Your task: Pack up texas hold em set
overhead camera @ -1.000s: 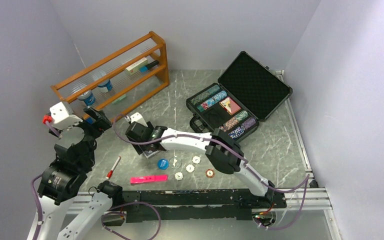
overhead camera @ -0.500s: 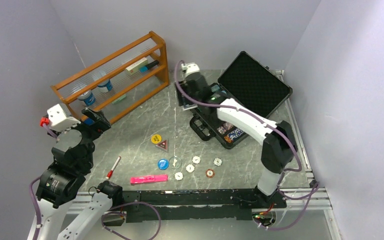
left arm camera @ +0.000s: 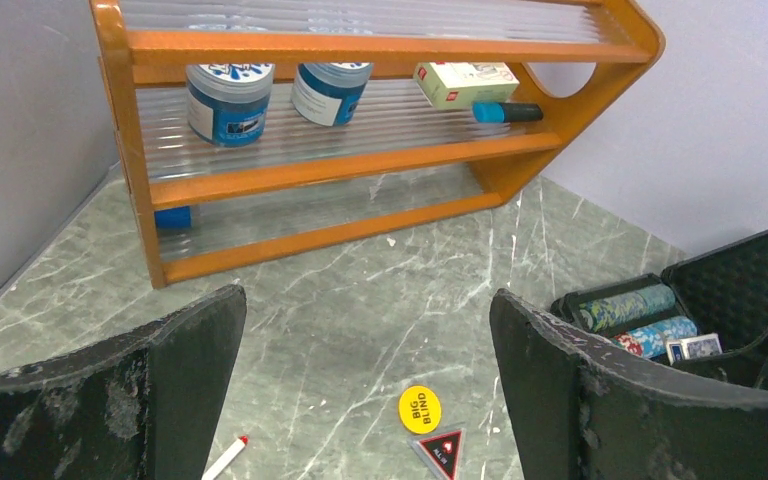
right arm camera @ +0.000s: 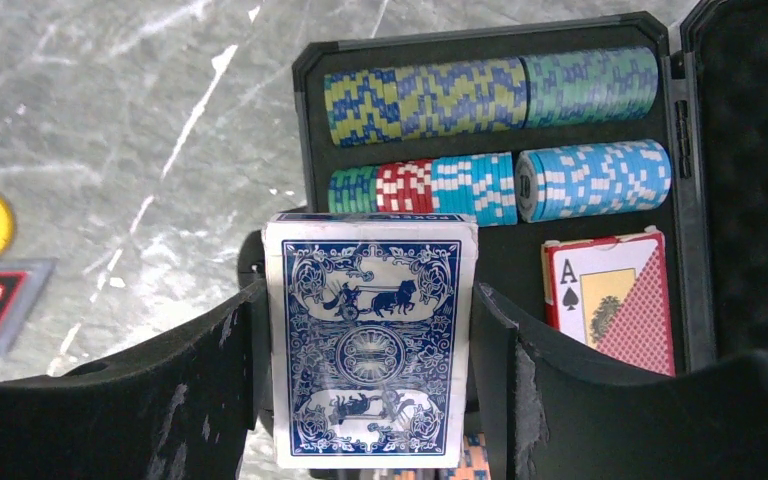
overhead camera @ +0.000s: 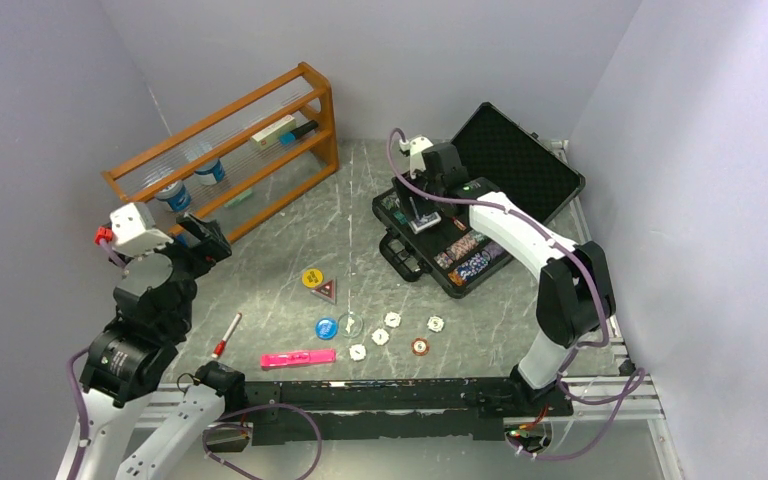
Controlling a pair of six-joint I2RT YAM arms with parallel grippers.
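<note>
As it hangs over the open case, right pincer (right arm camera: pixel 368 395): clamped on a blue-backed card deck (right arm camera: pixel 370 300), one finger against each long side, the deck's back toward the wrist camera.
Case (overhead camera: pixel 513 168): black and foam-lined, at the far right of the bench (overhead camera: pixel 290 235), lid lying open.
Chip stacks (right arm camera: pixel 490 95): laid in rows inside the case; one row green, yellow and blue, the next red, teal and light blue.
Red-backed deck (right arm camera: pixel 610 300): in the case just beside the held deck, an ace of spades showing.
Left pincer (left arm camera: pixel 368 300): spread wide and holding nothing, raised at the left of the bench, facing the wooden rack (left arm camera: pixel 360 160).
Yellow button (overhead camera: pixel 311 277): flat on mid-bench, marked BIG BLIND, just beside a red-and-black triangle (overhead camera: pixel 328 290).
Blue button (overhead camera: pixel 326 326): nearer than the yellow one, loose on the bench.
White discs (overhead camera: pixel 392 320): four, scattered right of the blue button, well apart from the case.
Pink marker (overhead camera: pixel 297 357): near edge, left of the discs.
Red-tipped pen (overhead camera: pixel 226 335): left of the marker.
</note>
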